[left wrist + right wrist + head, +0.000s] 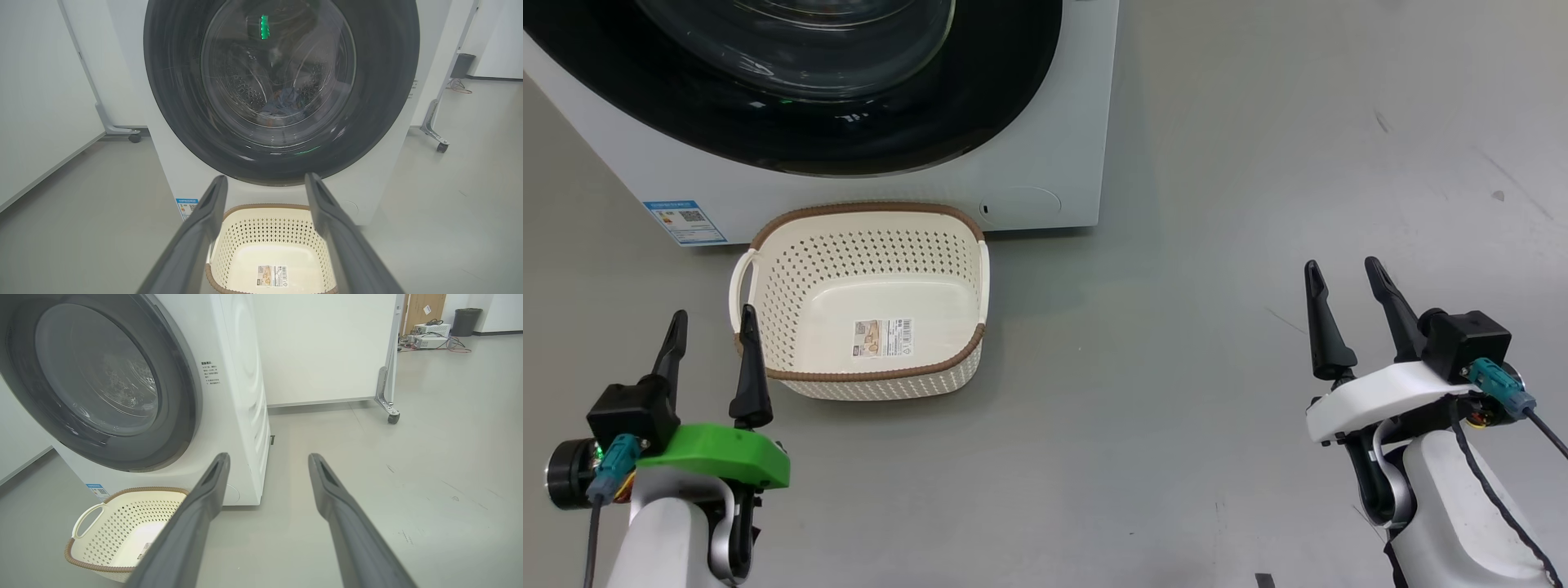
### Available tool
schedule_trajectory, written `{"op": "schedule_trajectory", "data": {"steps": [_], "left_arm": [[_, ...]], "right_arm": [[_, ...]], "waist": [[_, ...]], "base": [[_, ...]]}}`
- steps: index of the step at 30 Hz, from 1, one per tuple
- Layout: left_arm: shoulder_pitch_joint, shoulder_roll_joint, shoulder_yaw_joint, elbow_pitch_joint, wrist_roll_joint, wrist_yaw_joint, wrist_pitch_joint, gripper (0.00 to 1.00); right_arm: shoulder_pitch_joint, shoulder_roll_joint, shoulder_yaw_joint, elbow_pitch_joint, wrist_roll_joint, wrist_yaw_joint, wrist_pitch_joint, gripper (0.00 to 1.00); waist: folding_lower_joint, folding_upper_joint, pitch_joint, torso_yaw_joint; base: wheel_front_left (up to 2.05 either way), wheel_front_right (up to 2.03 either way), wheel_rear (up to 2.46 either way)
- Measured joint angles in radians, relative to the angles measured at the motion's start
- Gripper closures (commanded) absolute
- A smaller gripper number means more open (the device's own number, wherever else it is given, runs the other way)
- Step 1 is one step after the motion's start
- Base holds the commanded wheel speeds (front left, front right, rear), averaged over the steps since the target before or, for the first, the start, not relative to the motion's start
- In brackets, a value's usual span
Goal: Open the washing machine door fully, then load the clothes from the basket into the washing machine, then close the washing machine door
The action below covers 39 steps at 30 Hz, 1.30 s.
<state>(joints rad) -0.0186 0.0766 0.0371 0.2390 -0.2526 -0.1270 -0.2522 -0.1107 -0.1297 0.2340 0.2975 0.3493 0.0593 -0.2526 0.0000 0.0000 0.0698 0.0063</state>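
**Washing machine** [1078,122]. White box on the grey floor [1217,245], taken as the reference for every place below. Heavy; judged immovable.

**Rolling partition panels** [327,347]. White, on castors, behind the machine and off to either side of it, well apart. Not in the way.

**Door** [282,85]. On the machine's front, appearing shut and flush. It has a glossy black ring around domed glass. Judged rigid, hinged and slippery on the ring, with the glass not to be knocked. No handle can be made out, so the likely hold is the ring's outer edge opposite the hinge; which side that is cannot be told.

**Basket** [874,253]. On the floor just in front of the machine, below the door, close against the base. It is empty, with only a sticker [883,337] on its bottom. Judged light, stiff plastic that would slide if nudged; best taken by a side handle. It is the one thing standing between the arms and the door.

**Left arm** [719,461]. In front of the machine, just beside the basket's near left corner. Jaws spread wide, grasping nothing.

**Right arm** [1388,384]. In front of the machine and well off to its right. Jaws likewise spread and empty.

**Clothes** [286,102]. Inside the machine's drum, a small dark heap seen dimly through the glass. Judged soft, limp and light; pinch a fold.

**Blue label** [685,222]. Low on the machine's front, left.

**Service flap** [1021,204]. Low on the machine's front, right.
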Motion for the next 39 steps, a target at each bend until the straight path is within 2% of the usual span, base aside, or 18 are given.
{"op": "schedule_trajectory", "data": {"steps": [25,29,30,39], "left_arm": [[0.002,-0.012,0.006,-0.018,0.024,0.0,0.0,0.0],[0.003,-0.014,-0.001,-0.022,0.035,0.0,0.0,0.0],[0.003,-0.014,-0.007,-0.025,0.035,0.0,0.0,1.0],[0.019,-0.048,-0.011,0.043,0.021,0.0,0.014,1.0]], "right_arm": [[0.025,0.015,-0.041,-0.026,-0.03,0.002,0.0,0.0],[0.04,0.034,-0.062,-0.03,-0.016,0.012,0.0,0.0],[0.04,0.035,-0.064,-0.03,-0.015,0.012,0.0,1.0],[0.081,0.051,-0.062,0.028,-0.004,0.012,0.002,1.0]], "waist": [[0.0,0.0,-0.004,0.021],[0.0,0.0,-0.006,0.021],[0.0,0.0,-0.007,0.021],[0.0,0.0,-0.009,0.021]], "base": [[0.0,0.0,0.0],[0.0,0.0,0.0],[0.0,0.0,0.0],[0.0,0.0,0.0]]}}
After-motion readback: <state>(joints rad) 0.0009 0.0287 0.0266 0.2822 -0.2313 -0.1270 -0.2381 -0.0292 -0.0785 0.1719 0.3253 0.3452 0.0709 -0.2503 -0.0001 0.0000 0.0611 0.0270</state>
